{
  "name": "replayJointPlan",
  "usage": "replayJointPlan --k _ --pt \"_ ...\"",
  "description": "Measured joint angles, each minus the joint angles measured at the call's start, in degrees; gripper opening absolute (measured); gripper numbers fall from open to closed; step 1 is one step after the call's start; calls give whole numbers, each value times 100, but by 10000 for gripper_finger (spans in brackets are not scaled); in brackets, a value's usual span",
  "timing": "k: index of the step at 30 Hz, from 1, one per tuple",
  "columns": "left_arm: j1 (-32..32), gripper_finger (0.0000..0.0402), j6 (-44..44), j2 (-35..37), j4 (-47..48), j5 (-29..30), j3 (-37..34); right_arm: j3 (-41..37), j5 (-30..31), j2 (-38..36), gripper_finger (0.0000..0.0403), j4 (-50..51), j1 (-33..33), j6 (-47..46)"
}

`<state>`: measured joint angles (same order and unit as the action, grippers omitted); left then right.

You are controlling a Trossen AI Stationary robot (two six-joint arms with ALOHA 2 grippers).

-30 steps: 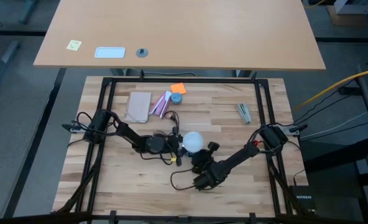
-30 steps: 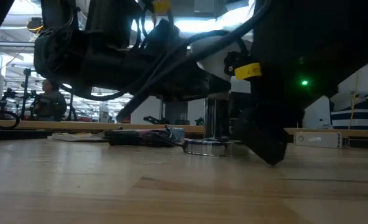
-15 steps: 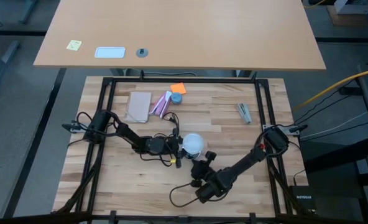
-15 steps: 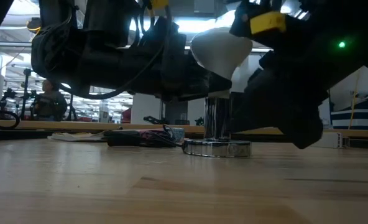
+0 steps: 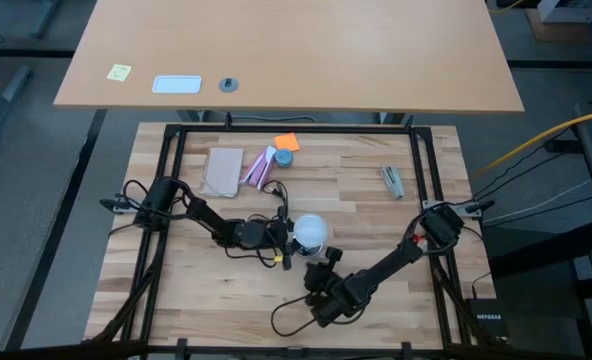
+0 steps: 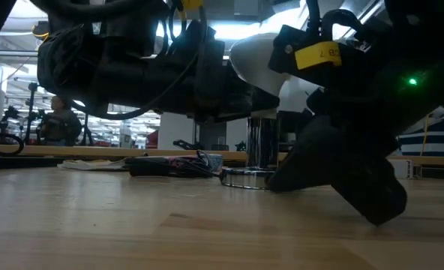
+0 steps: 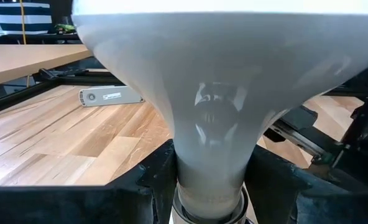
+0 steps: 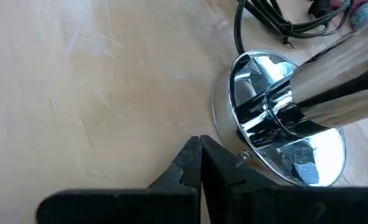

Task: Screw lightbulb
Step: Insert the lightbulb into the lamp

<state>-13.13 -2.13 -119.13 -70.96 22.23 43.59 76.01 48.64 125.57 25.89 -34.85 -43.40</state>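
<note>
A pale grey rectangular notebook lies flat on the slatted wooden table (image 5: 206, 290), near the far edge. Just beside it rests a flat pink-and-white packet (image 5: 259, 168), with a small orange square note (image 5: 286, 142) and a small round blue-grey object (image 5: 284, 158) close by. A small grey metal tool (image 5: 393, 181) lies well apart, toward the other side. Beyond the black frame stands a large light-wood desk (image 5: 376, 60), bearing a yellow sticky note (image 5: 119, 72), a white rectangular label (image 5: 177, 84) and a round grey disc (image 5: 228, 85).

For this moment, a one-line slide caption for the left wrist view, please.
Left gripper clamps the frosted lightbulb by its narrow neck above the wooden table.
</note>
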Motion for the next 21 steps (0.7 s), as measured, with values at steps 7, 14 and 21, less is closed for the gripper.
replayJointPlan --k 7,14,21 --pt "0 153 2 2 0 -8 0 2 379 21 5 95 3 -50" --pt "2 153 2 2 2 -17 0 6 380 17 5 411 9 -321" --pt "-9 153 14 2 4 6 0 9 344 3 5 1725 7 -1523"
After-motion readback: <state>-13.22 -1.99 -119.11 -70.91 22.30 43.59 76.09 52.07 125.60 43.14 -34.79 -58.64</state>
